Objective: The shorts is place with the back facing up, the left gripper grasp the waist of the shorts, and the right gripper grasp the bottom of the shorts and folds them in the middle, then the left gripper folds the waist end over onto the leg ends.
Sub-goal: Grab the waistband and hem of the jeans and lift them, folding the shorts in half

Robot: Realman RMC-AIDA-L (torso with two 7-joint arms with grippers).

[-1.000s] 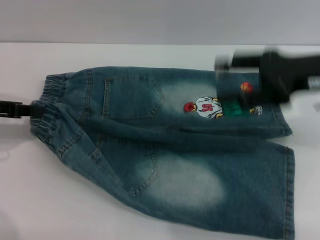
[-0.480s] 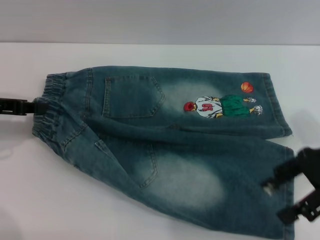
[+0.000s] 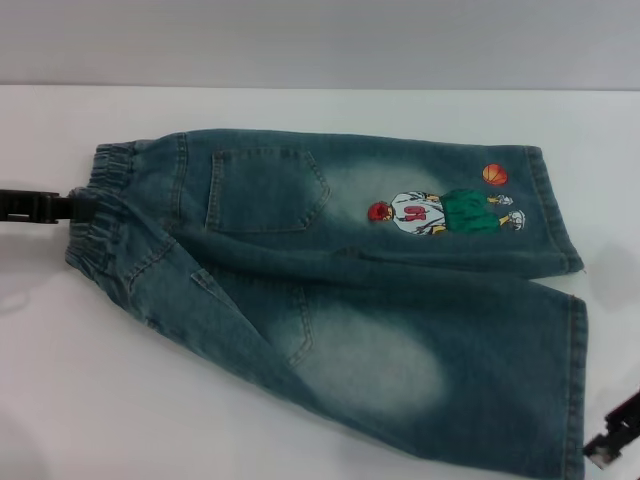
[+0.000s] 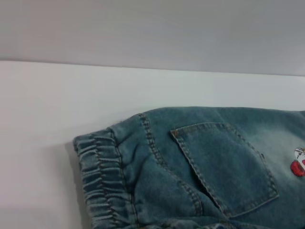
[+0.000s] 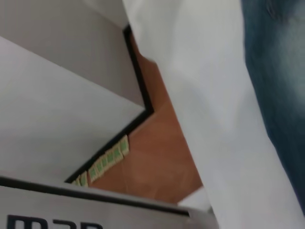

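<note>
Right pincer [image 3: 612,440] has withdrawn off the shorts [image 3: 340,290]; its wrist view shows floor.

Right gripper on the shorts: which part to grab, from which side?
Take the shorts at the leg hems, coming in from the robot's right. Both hems lie flat near that edge, and the right gripper is just beyond the near leg's hem. The left gripper is at the waistband.
</note>
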